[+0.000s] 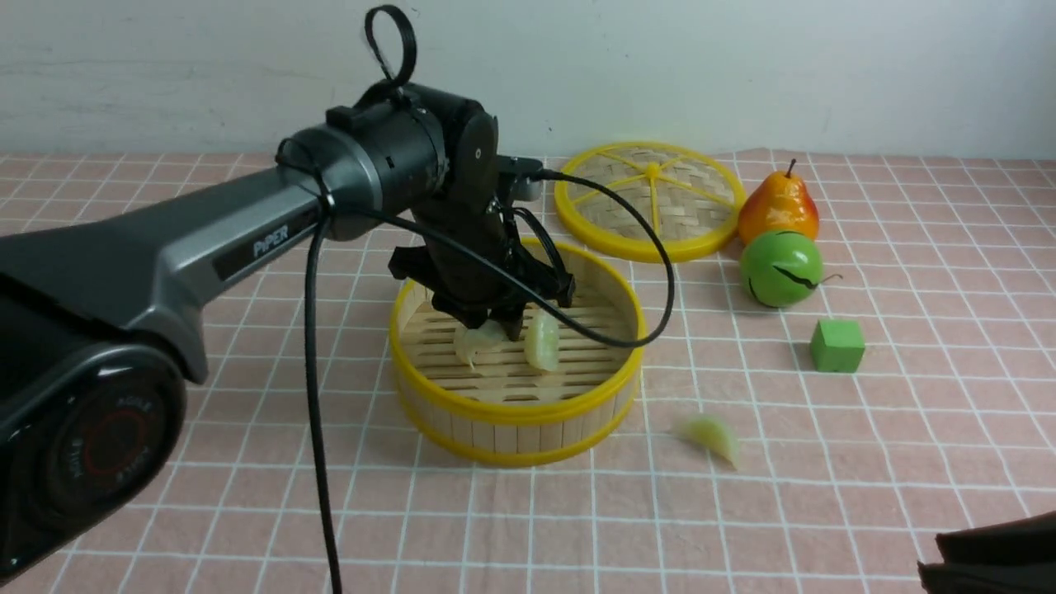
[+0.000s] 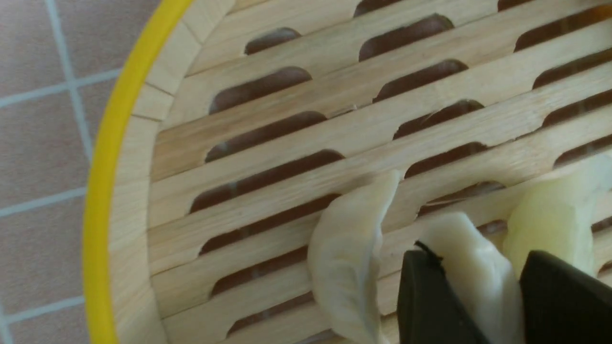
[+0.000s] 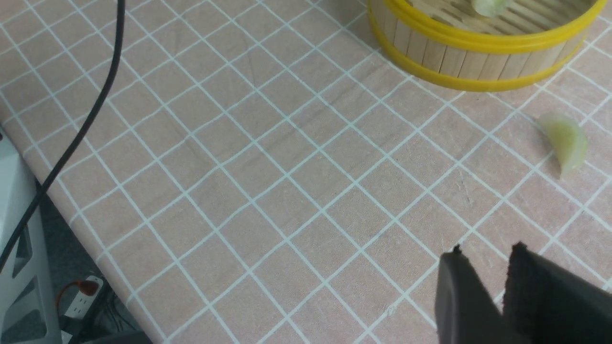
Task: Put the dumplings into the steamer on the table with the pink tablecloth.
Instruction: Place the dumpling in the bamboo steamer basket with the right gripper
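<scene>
The steamer (image 1: 511, 410) stands mid-table on the pink tablecloth (image 1: 742, 528). My left gripper (image 2: 478, 255) reaches down into it and is shut on a whitish dumpling (image 2: 459, 234) just above the slatted floor. A second pale dumpling (image 2: 344, 258) lies beside one finger, and a yellow-green one (image 2: 554, 224) sits by the other; in the front view they are the pale dumpling (image 1: 478, 342) and the yellow-green dumpling (image 1: 542, 340). Another dumpling (image 1: 711, 436) lies on the cloth right of the steamer. My right gripper (image 3: 486, 249) hovers over bare cloth short of that loose dumpling (image 3: 566, 143), slightly open and holding nothing.
The woven lid (image 1: 652, 198) lies behind the steamer. A pear (image 1: 778, 206), a green ball-shaped fruit (image 1: 780, 268) and a green cube (image 1: 836, 346) sit to the right. The left arm's black cable (image 1: 318, 429) hangs over the cloth. The table edge (image 3: 57, 210) drops off toward a power strip (image 3: 83, 298).
</scene>
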